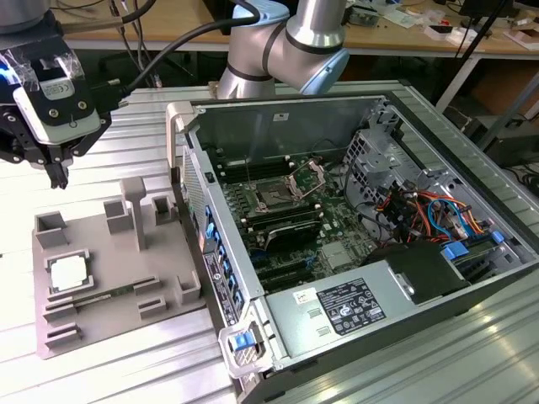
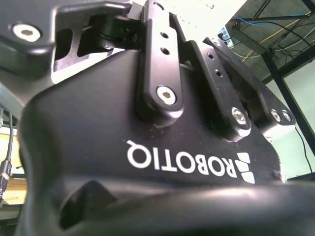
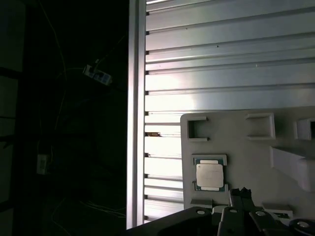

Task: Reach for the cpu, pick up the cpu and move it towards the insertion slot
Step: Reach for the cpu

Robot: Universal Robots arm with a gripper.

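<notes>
My silver, blue-capped arm (image 1: pixel 290 38) stood behind the open computer case (image 1: pixel 278 122) and hung my jaws at the exterior view's left, above the ribbed aluminium desk (image 1: pixel 126 126), clear of the grey moulded tray (image 1: pixel 109 282). They were pressed together. The small square silvery cpu (image 1: pixel 67 273) lay flat in its tray pocket, untouched. The dark metal-framed insertion slot (image 1: pixel 274 199) sat on the green board, well apart.
</notes>
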